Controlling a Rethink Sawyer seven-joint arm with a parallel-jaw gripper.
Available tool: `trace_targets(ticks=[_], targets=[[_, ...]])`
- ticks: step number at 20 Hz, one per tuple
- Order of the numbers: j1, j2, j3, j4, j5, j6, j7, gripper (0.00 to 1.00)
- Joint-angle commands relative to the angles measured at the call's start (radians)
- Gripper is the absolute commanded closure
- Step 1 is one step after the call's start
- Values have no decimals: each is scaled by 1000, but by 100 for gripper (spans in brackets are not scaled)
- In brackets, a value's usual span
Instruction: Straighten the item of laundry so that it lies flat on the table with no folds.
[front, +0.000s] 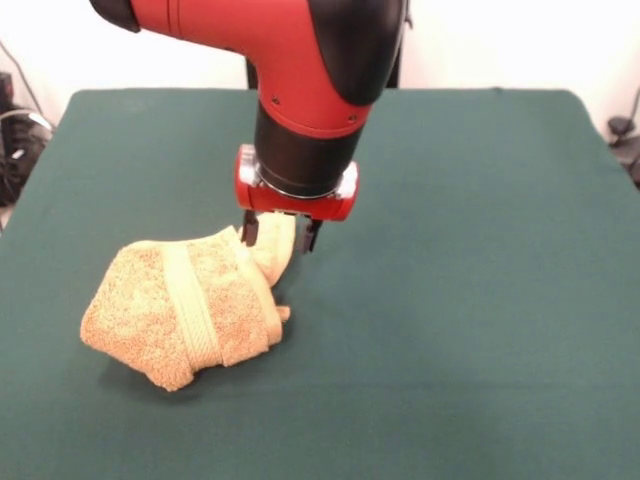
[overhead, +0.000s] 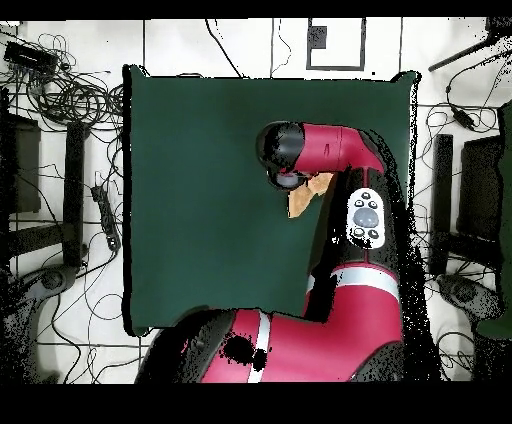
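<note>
Towel (front: 185, 310): orange-tan terry, crumpled, left-centre of green surface (front: 480, 300). Gripper (front: 278, 234): open around towel's raised far-right corner.

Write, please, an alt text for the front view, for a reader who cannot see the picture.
A red and black robot arm reaches down over a dark green table, its gripper open around a lifted corner of a crumpled orange-tan towel. The rest of the towel lies bunched and folded on the table, a paler woven band running across it.
</note>
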Motion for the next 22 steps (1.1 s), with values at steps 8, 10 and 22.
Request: trace_targets(ticks=[8, 10, 22], targets=[[15, 107, 87, 9, -63, -68, -43, 0], [17, 106, 80, 10, -77, -80, -54, 0], [9, 129, 83, -18, -160, -100, -46, 0]])
